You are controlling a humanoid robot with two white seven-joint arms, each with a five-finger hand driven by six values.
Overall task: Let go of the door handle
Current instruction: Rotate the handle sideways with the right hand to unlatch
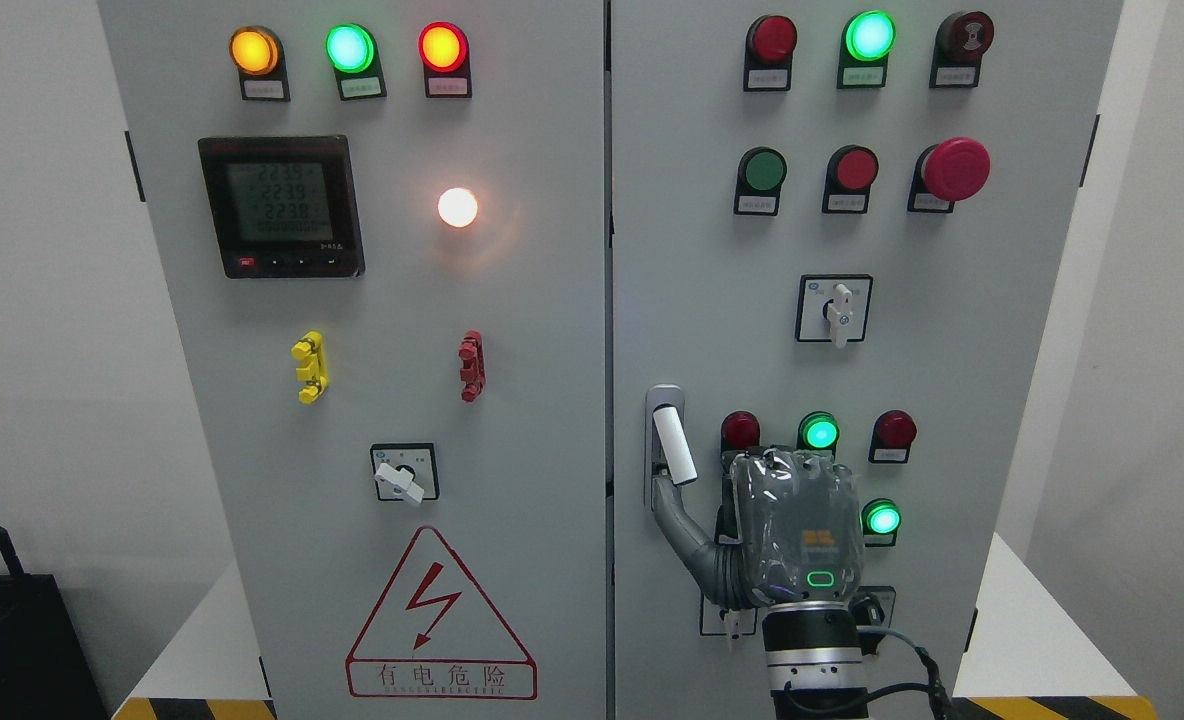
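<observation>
White door handle (674,444), standing nearly upright with its lower end tilted right, is touched from below by the right hand's (787,530) thumb, the other fingers hidden.

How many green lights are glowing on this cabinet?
4, though the robot hand may hide others: top of the left door, top of the right door, just above the hand, and right of it.

A digital meter (281,206) is mounted on the left cabinet door, below 3 lit lamps (349,48). A yellow clip (310,367) and a red clip (471,366) are fixed above a warning triangle (439,618). A red mushroom button (955,168) is seen at upper right.
</observation>
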